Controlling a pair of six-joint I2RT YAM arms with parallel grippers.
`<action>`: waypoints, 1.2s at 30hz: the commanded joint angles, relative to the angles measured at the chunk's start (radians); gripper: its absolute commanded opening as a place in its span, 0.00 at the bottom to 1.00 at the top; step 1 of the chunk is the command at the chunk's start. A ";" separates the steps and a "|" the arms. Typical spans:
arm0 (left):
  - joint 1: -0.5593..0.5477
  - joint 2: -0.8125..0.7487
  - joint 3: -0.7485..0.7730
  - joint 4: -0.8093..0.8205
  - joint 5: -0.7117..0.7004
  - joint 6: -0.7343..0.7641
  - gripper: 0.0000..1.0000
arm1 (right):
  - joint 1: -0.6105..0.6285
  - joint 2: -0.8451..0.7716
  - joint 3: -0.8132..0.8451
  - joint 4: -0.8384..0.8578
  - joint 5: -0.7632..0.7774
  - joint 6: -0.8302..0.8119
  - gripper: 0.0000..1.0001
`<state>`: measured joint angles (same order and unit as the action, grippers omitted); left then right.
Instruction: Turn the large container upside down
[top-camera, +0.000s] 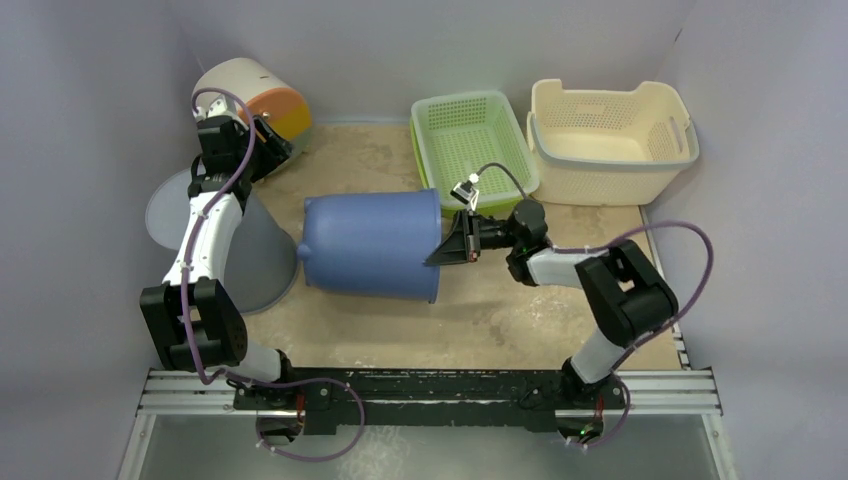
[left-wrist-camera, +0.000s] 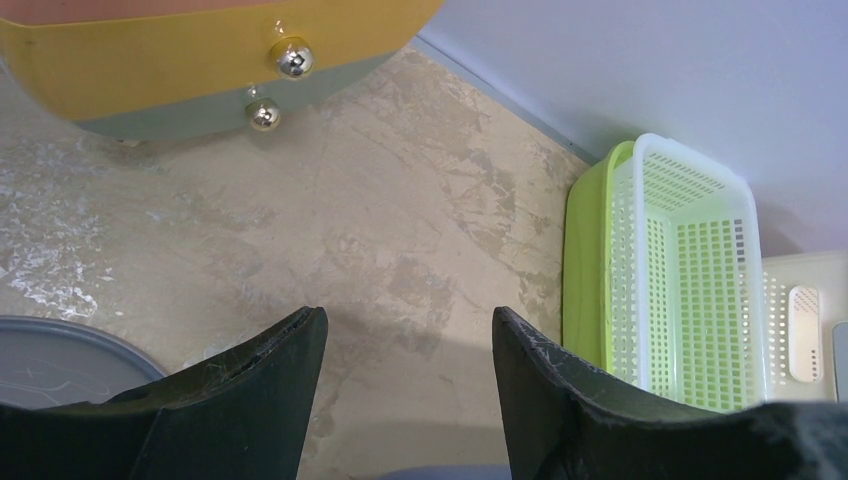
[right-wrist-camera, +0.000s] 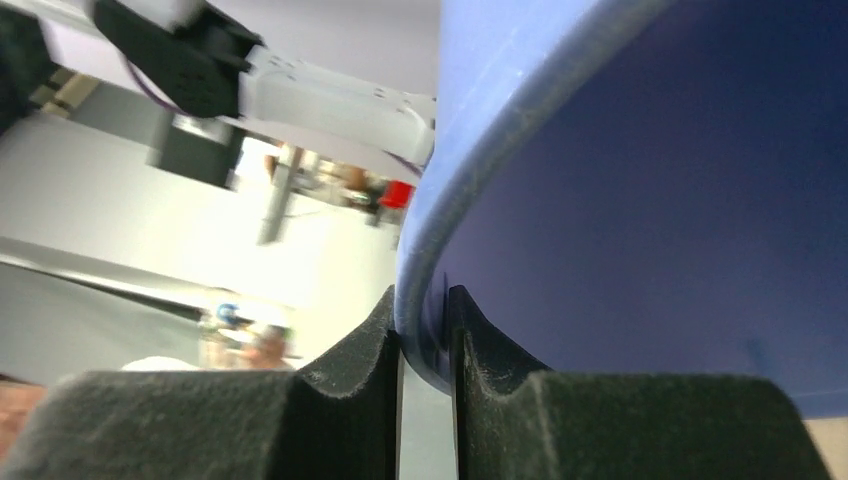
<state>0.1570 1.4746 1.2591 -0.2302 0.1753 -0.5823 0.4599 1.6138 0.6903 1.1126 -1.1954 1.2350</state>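
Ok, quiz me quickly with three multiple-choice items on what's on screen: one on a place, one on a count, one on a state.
1. The cream basket stands: A. far right, beside the green basket; B. near left corner; C. table centre.
2. Mesh baskets in view: A. one; B. two; C. four.
3. The blue container is: A. upright; B. upside down; C. on its side.
Answers: 1 A, the top view shows it at the back right, next to the green one. 2 B, one green and one cream. 3 C, its mouth faces the right gripper, which pinches its rim.
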 joint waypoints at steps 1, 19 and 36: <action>0.007 -0.027 0.045 0.032 -0.010 0.006 0.61 | 0.020 0.209 -0.080 0.902 0.046 0.748 0.00; 0.008 -0.043 0.055 0.016 -0.032 0.005 0.61 | 0.190 0.414 0.241 0.928 0.097 0.775 0.00; 0.008 -0.056 0.059 0.001 -0.045 0.009 0.61 | -0.101 0.309 -0.216 0.915 -0.031 0.627 0.32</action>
<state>0.1570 1.4590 1.2724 -0.2573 0.1413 -0.5823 0.3656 1.8717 0.6029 1.6333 -1.0836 1.9598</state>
